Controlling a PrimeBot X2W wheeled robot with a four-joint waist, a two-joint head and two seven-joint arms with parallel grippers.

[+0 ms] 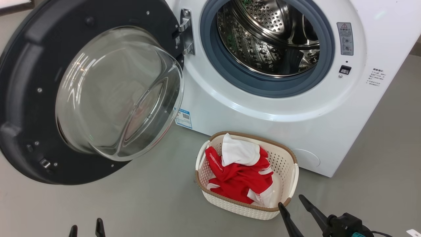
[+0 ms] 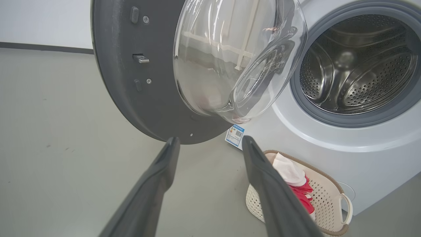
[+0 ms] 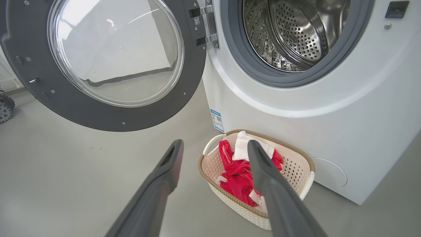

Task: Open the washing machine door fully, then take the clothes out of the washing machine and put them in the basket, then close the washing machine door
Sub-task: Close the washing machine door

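The washing machine door (image 1: 29, 98) (image 2: 131, 95) (image 3: 108, 112) stands swung wide open to the left, its glass bowl bulging outward. The washing machine (image 1: 263, 108) (image 2: 329, 148) (image 3: 296, 112) shows a bare steel drum (image 1: 273, 36) (image 2: 358, 69) (image 3: 296, 29). Red and white clothes (image 1: 240, 174) (image 2: 296, 181) (image 3: 235, 168) lie in the cream basket (image 1: 286, 164) (image 2: 329, 204) (image 3: 296, 168) on the floor before the machine. My right gripper (image 1: 291, 203) (image 3: 215, 144) is open just right of the basket's near corner. My left gripper (image 1: 86, 227) (image 2: 210, 141) is open, low at the front left, holding nothing.
Grey floor (image 1: 148, 197) stretches around the basket and under the door. A blue sticker (image 1: 184, 118) sits on the machine's lower left front. A toothed wheel (image 3: 5, 110) shows at the far left of the right wrist view.
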